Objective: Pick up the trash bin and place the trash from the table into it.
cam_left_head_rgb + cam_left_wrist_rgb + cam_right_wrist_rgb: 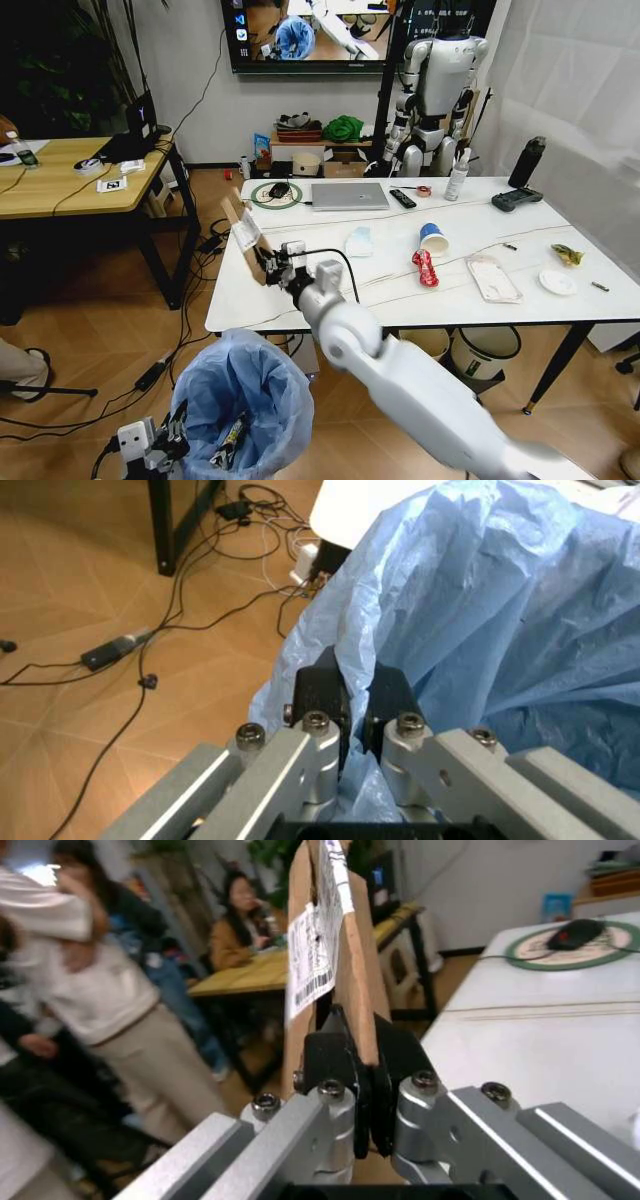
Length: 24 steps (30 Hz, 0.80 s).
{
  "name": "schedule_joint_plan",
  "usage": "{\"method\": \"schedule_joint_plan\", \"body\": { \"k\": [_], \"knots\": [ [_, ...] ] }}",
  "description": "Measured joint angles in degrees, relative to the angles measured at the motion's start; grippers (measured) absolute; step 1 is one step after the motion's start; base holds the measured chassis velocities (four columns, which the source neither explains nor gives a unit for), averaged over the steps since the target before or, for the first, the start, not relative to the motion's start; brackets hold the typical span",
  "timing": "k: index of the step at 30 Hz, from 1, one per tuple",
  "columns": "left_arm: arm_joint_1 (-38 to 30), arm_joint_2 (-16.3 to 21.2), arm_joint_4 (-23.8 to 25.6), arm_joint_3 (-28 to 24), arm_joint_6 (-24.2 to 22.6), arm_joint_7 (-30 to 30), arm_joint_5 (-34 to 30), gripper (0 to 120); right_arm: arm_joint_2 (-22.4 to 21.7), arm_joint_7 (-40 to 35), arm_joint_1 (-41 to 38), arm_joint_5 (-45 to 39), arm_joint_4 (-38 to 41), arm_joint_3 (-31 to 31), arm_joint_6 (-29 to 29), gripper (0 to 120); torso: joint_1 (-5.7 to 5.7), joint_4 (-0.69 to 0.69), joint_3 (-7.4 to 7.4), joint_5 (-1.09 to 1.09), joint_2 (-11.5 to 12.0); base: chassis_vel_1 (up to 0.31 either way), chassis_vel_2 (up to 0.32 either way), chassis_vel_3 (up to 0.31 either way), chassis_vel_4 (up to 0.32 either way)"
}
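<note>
The trash bin [240, 400], lined with a crinkly light-blue bag [500, 615], sits low in front of the table's left end. My left gripper [165, 440] [357, 697] is shut on the bag at the bin's rim. My right gripper [275, 265] [365, 1065] is shut on the crushed brown cardboard box [245, 235] [335, 937], held upright just off the left edge of the white table [450, 305]. On the table lie crumpled white paper [359, 241], a blue-white cup [432, 238], a red wrapper [425, 268], a flat white packet [493, 277] and a small white plate [557, 282].
A silver laptop [349, 195], a black remote [402, 198], a controller [517, 199] and a dark bottle [527, 162] stand along the table's far side. A wooden desk [70, 175] is at the left, with cables on the floor. Other bins [485, 350] stand under the table.
</note>
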<state>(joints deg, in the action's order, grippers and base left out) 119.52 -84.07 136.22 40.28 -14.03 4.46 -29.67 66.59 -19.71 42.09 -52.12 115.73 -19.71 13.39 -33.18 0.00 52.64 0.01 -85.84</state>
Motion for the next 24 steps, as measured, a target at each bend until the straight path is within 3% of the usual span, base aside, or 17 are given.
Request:
{"method": "schedule_joint_plan", "body": {
  "k": [2,3,4,7,14,24],
  "knots": [
    [-0.4,0.2,0.0,-0.1,-0.1,0.0,0.0,0,-6.0,3.3,3.9,-0.5,5.3,-0.6,-2.7,0,0.0,-0.01,0.0,0.0,0.0,0.0,0.0,0.0,0.0],
    [-0.4,0.2,0.0,-0.1,-0.1,0.0,0.0,0,-6.0,3.3,3.9,-0.5,5.3,-0.6,-2.7,0,0.0,-0.01,0.0,0.0,0.0,0.0,0.0,0.0,0.0],
    [-0.5,0.2,0.1,0.0,-0.2,0.0,-0.1,0,-9.2,6.0,6.9,-0.1,7.9,-0.7,-4.0,0,0.0,-0.03,0.0,-0.01,0.0,0.0,0.0,0.0,0.0],
    [-0.6,0.3,0.4,0.5,-0.4,0.0,-0.5,0,-13.3,10.2,12.6,2.1,11.7,-0.2,-5.9,0,0.01,-0.02,0.0,0.0,0.0,0.0,0.0,0.0,0.0],
    [-0.8,-0.1,0.5,0.8,-0.7,0.1,-0.7,0,-16.2,13.9,19.0,5.4,13.7,-0.2,-8.7,0,0.0,-0.01,0.0,0.0,0.0,0.0,0.0,0.0,0.0],
    [-1.1,-0.8,0.6,0.7,-0.9,0.2,-0.5,0,-17.2,18.0,21.5,6.1,12.8,-1.4,-10.3,0,0.0,0.0,0.01,-0.01,0.0,0.0,0.0,0.0,0.0]
  ]
}}
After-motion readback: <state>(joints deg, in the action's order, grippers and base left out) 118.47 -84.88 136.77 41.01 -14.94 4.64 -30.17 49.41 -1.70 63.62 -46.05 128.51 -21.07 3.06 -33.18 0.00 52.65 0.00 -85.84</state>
